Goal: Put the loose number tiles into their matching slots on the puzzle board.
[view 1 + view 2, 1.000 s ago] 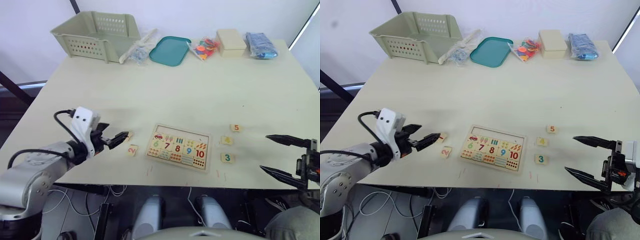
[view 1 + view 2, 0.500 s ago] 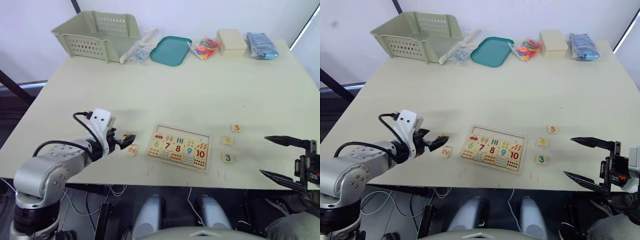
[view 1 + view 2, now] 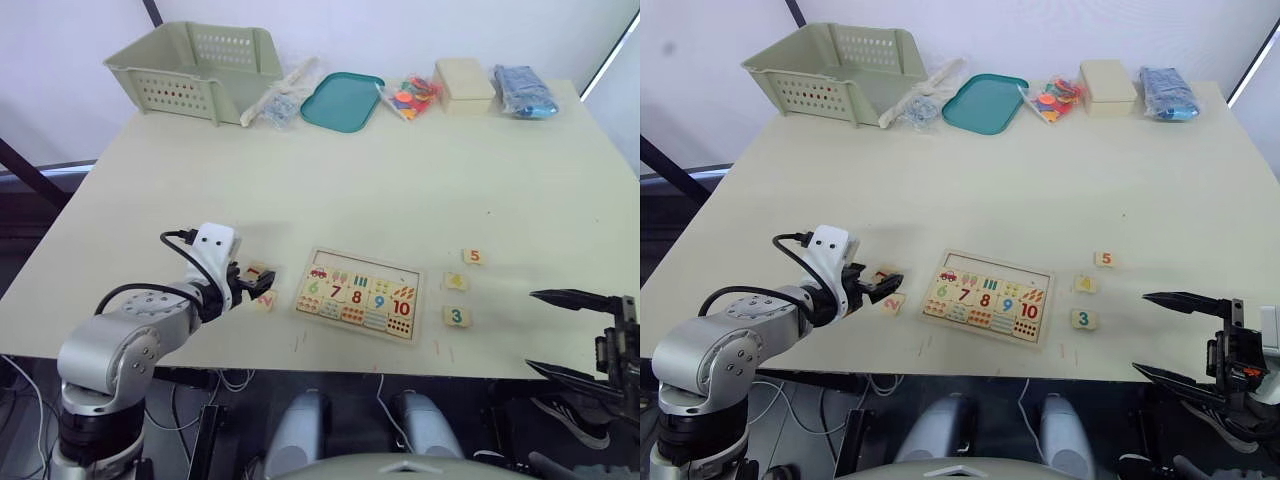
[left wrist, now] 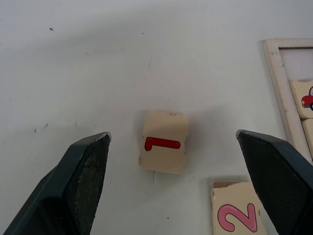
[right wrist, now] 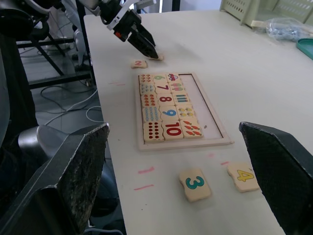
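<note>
The "1" tile [image 4: 164,142] lies flat on the worktop [image 3: 400,190], just left of the puzzle board [image 3: 359,295], and my left end effector [image 4: 173,147] is open around it: one finger [image 4: 85,166] on each side, neither touching it. The "2" tile [image 4: 239,215] sits just beside the "1", a little nearer to me, outside my fingers. The board's far row of slots [image 5: 195,98] is bare pale wood, while 6 to 10 and the counting pictures are in place. Right of the board, the "5" tile [image 3: 473,256], "4" tile [image 3: 455,281] and "3" tile [image 3: 456,316] lie apart from each other in a loose line running from far to near. My right end effector [image 3: 580,335] hangs open at the near right edge of the worktop, holding nothing, well apart from those three tiles. Along the far edge stand a green basket [image 3: 190,70], a teal tray [image 3: 340,100], a bag of colourful pieces [image 3: 408,97], a cream box [image 3: 463,83] and a blue packet [image 3: 520,90].
</note>
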Controlling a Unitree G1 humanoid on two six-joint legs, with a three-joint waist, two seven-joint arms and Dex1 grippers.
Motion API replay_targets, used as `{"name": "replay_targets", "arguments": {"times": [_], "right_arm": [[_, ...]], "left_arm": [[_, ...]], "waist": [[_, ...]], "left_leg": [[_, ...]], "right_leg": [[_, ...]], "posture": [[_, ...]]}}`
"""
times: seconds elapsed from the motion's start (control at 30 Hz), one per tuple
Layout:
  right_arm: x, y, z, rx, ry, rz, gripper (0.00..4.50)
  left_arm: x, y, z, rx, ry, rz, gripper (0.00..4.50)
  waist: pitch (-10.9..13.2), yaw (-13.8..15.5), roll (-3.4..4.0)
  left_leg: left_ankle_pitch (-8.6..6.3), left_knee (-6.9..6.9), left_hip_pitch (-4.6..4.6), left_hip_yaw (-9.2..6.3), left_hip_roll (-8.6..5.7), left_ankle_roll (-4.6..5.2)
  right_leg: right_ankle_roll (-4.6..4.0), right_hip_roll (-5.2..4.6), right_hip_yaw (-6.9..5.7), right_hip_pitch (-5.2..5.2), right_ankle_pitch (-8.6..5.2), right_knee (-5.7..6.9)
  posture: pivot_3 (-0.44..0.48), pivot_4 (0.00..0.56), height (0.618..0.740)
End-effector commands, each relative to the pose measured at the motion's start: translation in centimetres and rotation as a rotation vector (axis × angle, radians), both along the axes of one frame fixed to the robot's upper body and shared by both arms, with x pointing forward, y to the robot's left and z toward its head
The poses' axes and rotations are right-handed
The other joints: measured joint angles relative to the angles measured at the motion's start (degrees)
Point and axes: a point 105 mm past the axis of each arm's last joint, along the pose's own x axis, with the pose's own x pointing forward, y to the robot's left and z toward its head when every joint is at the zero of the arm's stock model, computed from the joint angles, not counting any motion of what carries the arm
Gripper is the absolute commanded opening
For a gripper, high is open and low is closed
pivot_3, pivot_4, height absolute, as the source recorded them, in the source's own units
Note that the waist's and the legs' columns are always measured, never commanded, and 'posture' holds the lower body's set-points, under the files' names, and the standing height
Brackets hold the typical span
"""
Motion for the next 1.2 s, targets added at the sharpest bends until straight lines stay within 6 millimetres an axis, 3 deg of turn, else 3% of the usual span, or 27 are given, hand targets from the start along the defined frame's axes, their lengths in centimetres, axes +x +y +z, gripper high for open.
{"name": "replay_targets", "arguments": {"times": [0.03, 1.2], "right_arm": [[-0.3, 0.0, 0.8, 0.007, -0.027, -0.002, 4.5], [-0.8, 0.4, 0.7, 0.013, -0.001, -0.006, 4.5]], "left_arm": [[-0.2, -0.4, 0.7, 0.03, -0.038, -0.035, 3.13], [0.5, -0.3, -1.6, 0.038, -0.027, -0.066, 3.13]], "waist": [[0.0, 0.1, 0.0], [0.0, 0.8, 0.01]], "left_leg": [[0.0, 0.0, 0.0, 0.0, 0.0, 0.0], [0.0, 0.01, 0.0, 0.01, 0.0, 0.0]], "right_leg": [[0.0, 0.0, 0.0, 0.0, 0.0, 0.0], [0.0, -0.02, 0.01, 0.01, 0.0, -0.03]], "posture": [[0.0, 0.15, 0.74], [0.0, 0.15, 0.74]]}}
